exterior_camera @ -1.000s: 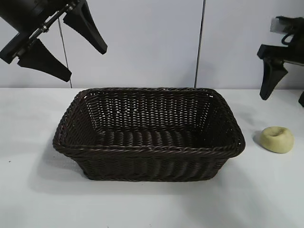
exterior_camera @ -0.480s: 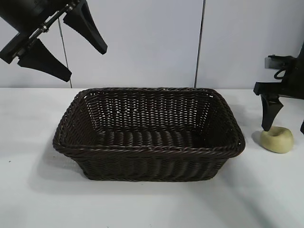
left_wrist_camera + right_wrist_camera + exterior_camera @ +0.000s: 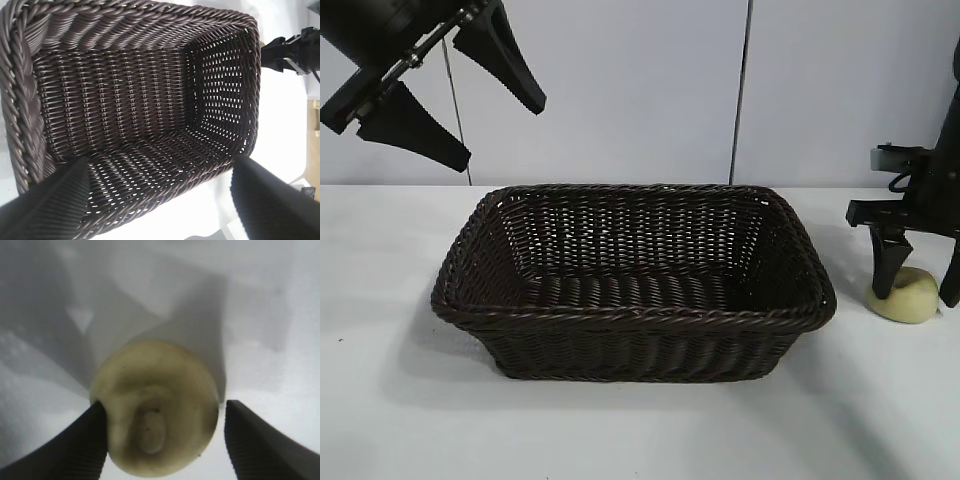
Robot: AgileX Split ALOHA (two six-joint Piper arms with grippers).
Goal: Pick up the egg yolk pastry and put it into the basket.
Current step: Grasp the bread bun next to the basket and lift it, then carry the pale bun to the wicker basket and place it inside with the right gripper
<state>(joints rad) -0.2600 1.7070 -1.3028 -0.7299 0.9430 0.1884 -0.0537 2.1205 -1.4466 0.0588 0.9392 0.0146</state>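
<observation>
right claw: my right claw (image 3: 921, 283) is down at the worktop (image 3: 620, 430), fingers spread and not clenched on anything yet, one either side of the egg yolk pastry (image 3: 903, 297)

pastry spot: sitting on the worktop just beside the basket (image 3: 632, 318) on its right-hand end, outside it, dimple up

contact: in my right wrist view one finger (image 3: 75, 450) looks like it's touching the side of the bun (image 3: 155, 407), the other one (image 3: 265, 445) has a clear gap, so I'm a bit off-centre I think

worry 1: if I squeeze from here, the touching finger probably shoves the pastry sideways before the far one arrives, and it could roll or skid out of the grip

worry 2: it looks soft and smooth, so too hard a pinch might dent it, too light and it slips on the lift

worry 3: the basket's braided rim (image 3: 800, 262) is near and stands higher than the bun, so carrying it across low could clip the rim and knock it loose; I'd guess it needs a proper lift first

worry 4: can't tell how low my fingertips are against the worktop, so scraping is possible too

left claw: my left claw (image 3: 460, 100) hangs spread wide above the basket's far left corner, holding nothing, idle; its wrist view looks straight into the basket, nothing inside

progress: pastry not gripped, basket waiting
</observation>
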